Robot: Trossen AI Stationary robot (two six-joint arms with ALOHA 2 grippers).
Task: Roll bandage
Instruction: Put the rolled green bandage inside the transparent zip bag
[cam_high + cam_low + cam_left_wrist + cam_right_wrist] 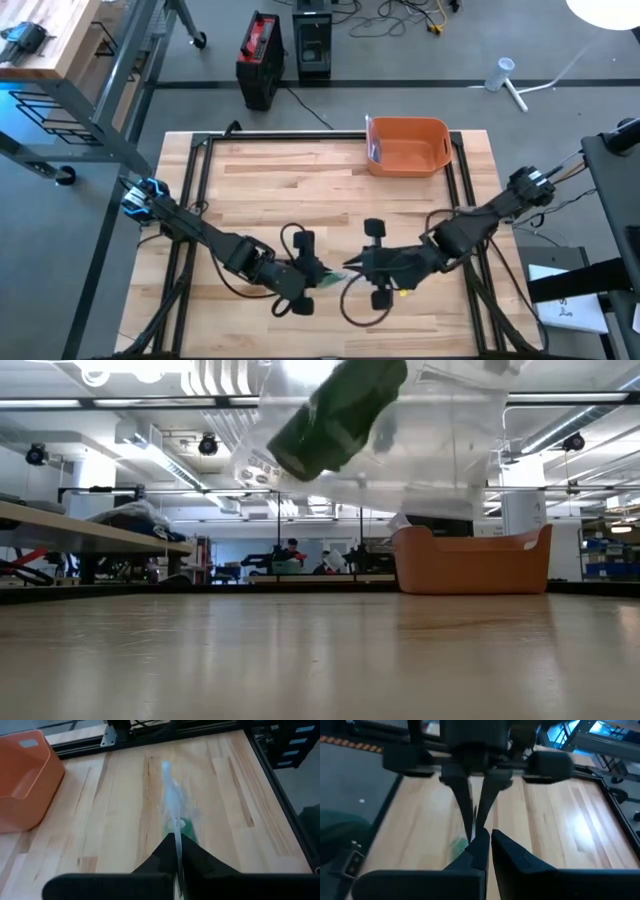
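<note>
A clear plastic bag (400, 430) with a dark green bandage roll (335, 410) inside it hangs above the table, held up between my two grippers near the table's near edge. My left gripper (318, 276) and my right gripper (352, 268) face each other, fingertips almost meeting, and both are shut on the bag. In the high view only a bit of green (331, 279) shows between them. In the left wrist view the bag (171, 805) stretches away from my fingers, with the green roll (188, 827) below it. My left gripper pinches an edge of the clear bag (176, 836) between its two shut fingers, coming slanting down from the table's left. The bag is lifted clear of the table. My right gripper pinches the bag (481, 836) between its shut fingers, slanting down from the table's right, right in front of the left gripper's fingertips (468, 820). The plastic at the contact is too thin to tell which part it has.
An orange bin (408, 146) stands at the table's far edge, right of the middle, and shows in the low view (470, 560) behind the bag. Black frame rails (200, 160) run along the table's sides. Bare wood (290, 190) lies between the grippers and the bin.
</note>
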